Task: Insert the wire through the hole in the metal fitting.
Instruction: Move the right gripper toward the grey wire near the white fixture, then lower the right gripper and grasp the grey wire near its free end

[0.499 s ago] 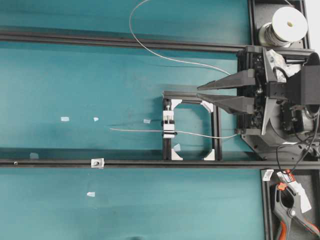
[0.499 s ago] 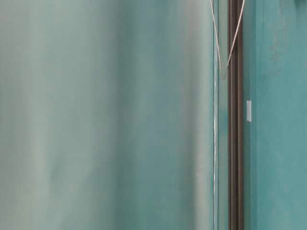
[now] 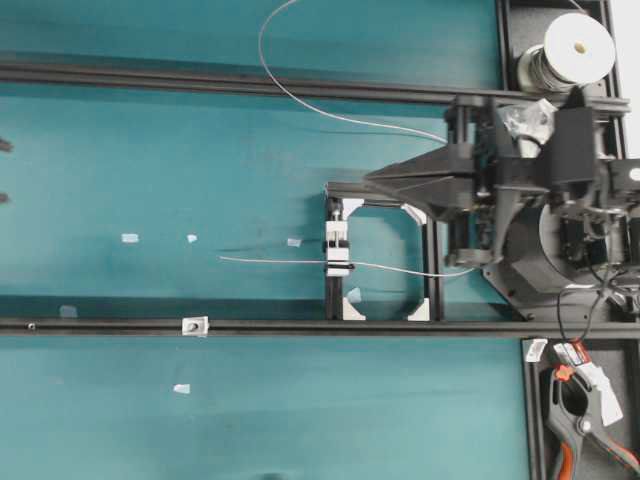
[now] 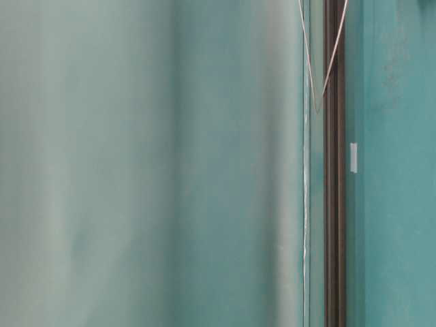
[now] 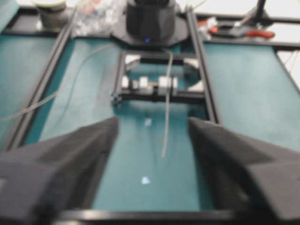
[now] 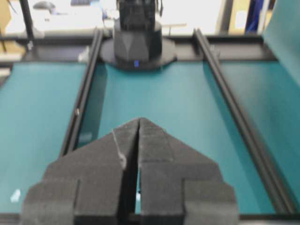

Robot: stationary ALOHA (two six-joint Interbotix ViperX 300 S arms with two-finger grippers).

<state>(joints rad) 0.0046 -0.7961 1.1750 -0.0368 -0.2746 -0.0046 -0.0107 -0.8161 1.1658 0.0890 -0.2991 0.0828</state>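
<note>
The thin silvery wire [image 3: 290,262] runs through a white-and-black block [image 3: 338,250], and its free end lies on the teal mat at the left. Its other part loops up past the far rail and back down to my right arm. The tiny square metal fitting [image 3: 192,325] sits on the near black rail, apart from the wire. My right gripper [image 3: 370,178] is shut, pointing left above the black frame, with nothing seen between its pads [image 6: 139,121]. My left gripper [image 5: 152,126] is open and empty, facing the wire end [image 5: 164,140]. In the overhead view only its fingertips [image 3: 3,145] show, at the left edge.
A square black frame with white corners [image 3: 432,260] holds the block. Two black rails [image 3: 250,82] cross the mat. A wire spool [image 3: 578,45] stands at the top right and an orange-and-black clamp [image 3: 585,420] lies at the bottom right. White tape scraps [image 3: 130,238] lie on the mat.
My right gripper has closed from open and reached slightly further left. The tips of my left gripper have appeared at the overhead view's left edge. The wire and fitting have not moved.
</note>
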